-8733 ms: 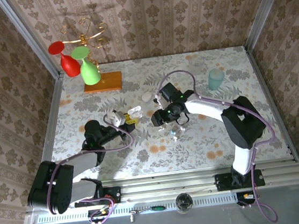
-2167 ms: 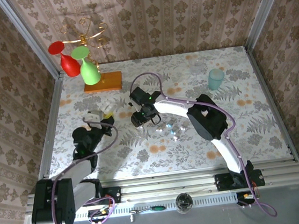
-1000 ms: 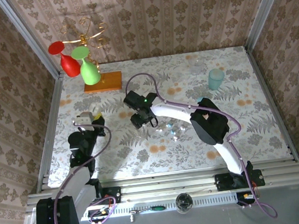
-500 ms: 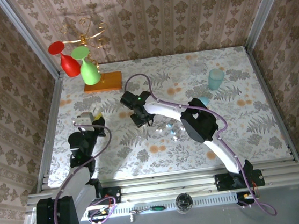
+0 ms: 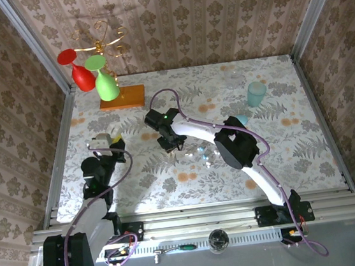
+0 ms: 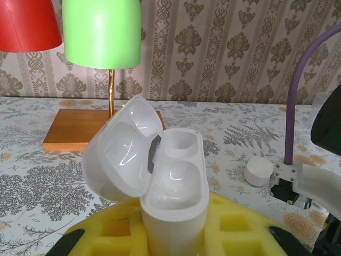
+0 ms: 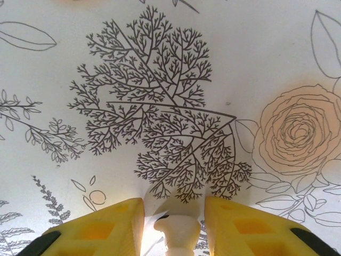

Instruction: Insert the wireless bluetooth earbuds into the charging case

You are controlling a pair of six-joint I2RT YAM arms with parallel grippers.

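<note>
The charging case (image 6: 173, 192) looks white and stands upright with its lid (image 6: 121, 154) swung open to the left and both wells empty. My left gripper (image 6: 173, 234) is shut on its base between yellow pads; from above it (image 5: 105, 142) is at the table's left. A small white earbud (image 7: 178, 230) lies between the yellow fingers (image 7: 109, 226) of my right gripper (image 7: 173, 210), low over the tablecloth. Thin gaps show beside its head, and I cannot make out whether the pads press it. In the top view this gripper (image 5: 171, 143) is right of the case, well apart.
Several tiny glinting pieces (image 5: 200, 149) lie just right of the right gripper. A white disc (image 6: 259, 171) rests on the table. A stand with red and green cones (image 5: 97, 78) is at the back left. A teal cup (image 5: 256, 93) and a clear glass (image 5: 234, 78) are back right.
The right gripper's jaws have narrowed around the earbud, and it has shifted slightly. The left arm, which drew back to the left earlier with the case, has stayed still for the last second.
</note>
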